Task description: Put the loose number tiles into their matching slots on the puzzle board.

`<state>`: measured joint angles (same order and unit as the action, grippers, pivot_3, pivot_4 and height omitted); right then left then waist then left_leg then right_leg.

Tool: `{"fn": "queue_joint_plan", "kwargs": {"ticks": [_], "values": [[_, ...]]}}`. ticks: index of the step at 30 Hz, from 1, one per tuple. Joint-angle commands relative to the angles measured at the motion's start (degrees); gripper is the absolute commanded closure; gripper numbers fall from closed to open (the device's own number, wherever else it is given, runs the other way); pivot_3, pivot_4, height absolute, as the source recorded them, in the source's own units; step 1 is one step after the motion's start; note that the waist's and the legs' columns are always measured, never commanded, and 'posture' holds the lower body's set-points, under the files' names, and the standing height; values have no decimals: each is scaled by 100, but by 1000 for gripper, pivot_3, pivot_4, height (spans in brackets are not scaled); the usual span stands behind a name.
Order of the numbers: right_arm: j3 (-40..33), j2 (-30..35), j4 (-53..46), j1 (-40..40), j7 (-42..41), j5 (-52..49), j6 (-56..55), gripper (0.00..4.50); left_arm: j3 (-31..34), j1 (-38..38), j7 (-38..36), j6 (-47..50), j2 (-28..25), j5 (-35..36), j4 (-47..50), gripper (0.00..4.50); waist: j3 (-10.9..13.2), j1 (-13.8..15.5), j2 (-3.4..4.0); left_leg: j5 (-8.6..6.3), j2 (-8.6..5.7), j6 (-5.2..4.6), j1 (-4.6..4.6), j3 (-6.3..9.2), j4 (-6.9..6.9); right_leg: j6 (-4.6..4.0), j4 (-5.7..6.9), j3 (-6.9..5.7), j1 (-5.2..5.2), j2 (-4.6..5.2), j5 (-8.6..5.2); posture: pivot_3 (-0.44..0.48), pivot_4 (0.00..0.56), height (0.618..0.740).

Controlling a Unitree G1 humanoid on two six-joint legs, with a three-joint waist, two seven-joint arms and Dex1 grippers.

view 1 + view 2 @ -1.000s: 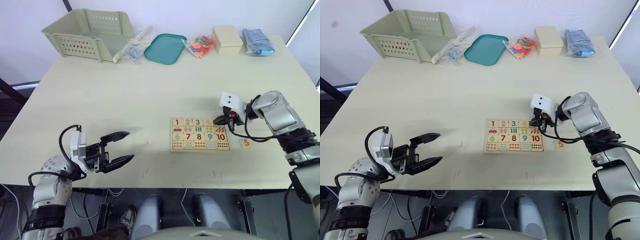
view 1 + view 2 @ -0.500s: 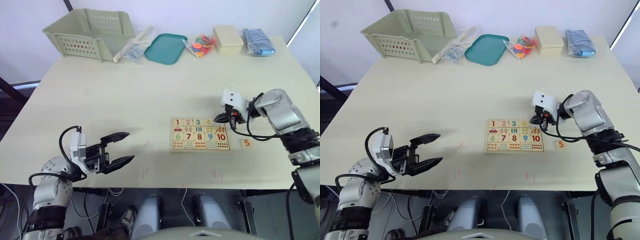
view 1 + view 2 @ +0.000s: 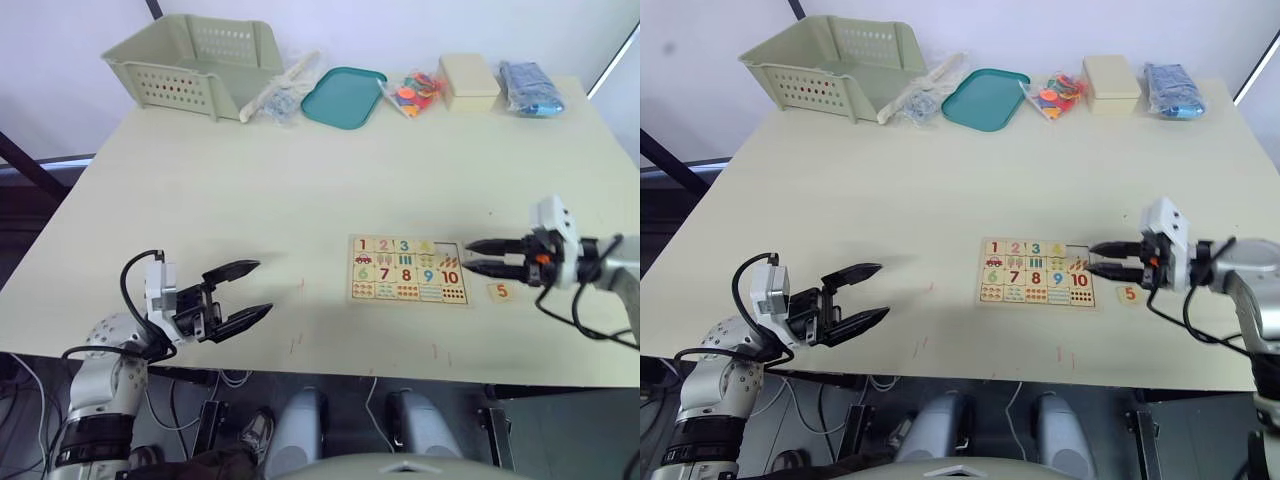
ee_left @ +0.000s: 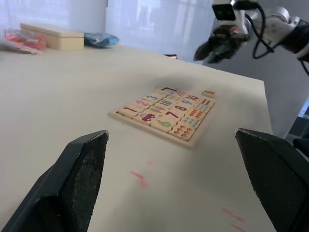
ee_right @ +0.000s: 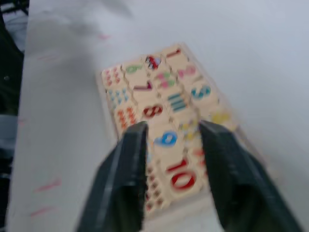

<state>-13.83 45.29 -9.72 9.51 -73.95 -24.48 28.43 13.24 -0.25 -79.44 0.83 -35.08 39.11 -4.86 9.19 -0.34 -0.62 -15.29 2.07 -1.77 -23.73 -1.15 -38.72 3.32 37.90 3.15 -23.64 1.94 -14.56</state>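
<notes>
The puzzle board (image 3: 407, 271) lies flat right of the table's middle. Tiles 1, 2, 3 and a yellow 4 (image 3: 426, 247) sit in its top row of slots, and the end slot (image 3: 449, 250) at the right is bare. A loose tile with an orange 5 (image 3: 503, 291) lies on the table just right of the board. My right gripper (image 3: 469, 256) is open and holds nothing; it hovers at the board's right edge and points left over it. In the right wrist view its fingers (image 5: 130, 164) straddle the 9 and 10 squares. My left gripper (image 3: 263, 288) is open and holds nothing near the front left.
Along the far edge stand a pale green basket (image 3: 190, 55), a clear plastic bag (image 3: 285, 90), a teal tray (image 3: 343, 97), a bag of colourful pieces (image 3: 420, 90), a beige box (image 3: 470, 80) and a blue packet (image 3: 530, 75). The puzzle board lies between the arms.
My right gripper was shut at the board's top right corner; it has drawn back to the right and opened. The camera has shifted. The left arm has not moved.
</notes>
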Motion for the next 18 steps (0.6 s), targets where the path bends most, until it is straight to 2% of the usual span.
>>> {"fn": "queue_joint_plan", "kwargs": {"ticks": [1, 2, 4, 11, 18], "values": [[-902, -12, -493, -721, 224, -280, -391, 861, 143, 60, 101, -7, -13, -13, 216, 0, 0, -40, 0, 0, 1, 0, 3, -1, -1, 1, 2, 3, 2, -1, 0, 0, 150, 740], [-1088, -53, -533, -945, 301, -343, -430, 354, 145, 82, 117, -2, -14, -15, 236, 0, 0, -45, 0, 0, 1, 0, 7, -5, -3, 1, 5, 7, 3, -3, 1, 0, 150, 740], [-1414, -122, -569, -1357, 417, -411, -521, 49, 155, 136, 159, 18, -17, -19, 291, 0, -1, -38, -1, 0, 1, 0, 8, -3, -3, 0, 4, 6, 6, -6, 0, 0, 150, 740], [-2389, -283, -668, -2713, 670, -570, -748, 49, 233, 414, 302, 44, -43, -44, 459, 0, -2, -46, -1, 0, 1, 0, 12, -5, -2, 0, 3, 11, 8, -13, -1, 0, 150, 740], [-2666, -297, -526, -3261, 717, -671, -951, 49, 241, 605, 418, 52, -30, -58, 578, 0, -3, -43, -1, 0, 1, 0, 12, -6, -2, 0, 2, 15, 9, -15, -2, 0, 150, 740]]}}
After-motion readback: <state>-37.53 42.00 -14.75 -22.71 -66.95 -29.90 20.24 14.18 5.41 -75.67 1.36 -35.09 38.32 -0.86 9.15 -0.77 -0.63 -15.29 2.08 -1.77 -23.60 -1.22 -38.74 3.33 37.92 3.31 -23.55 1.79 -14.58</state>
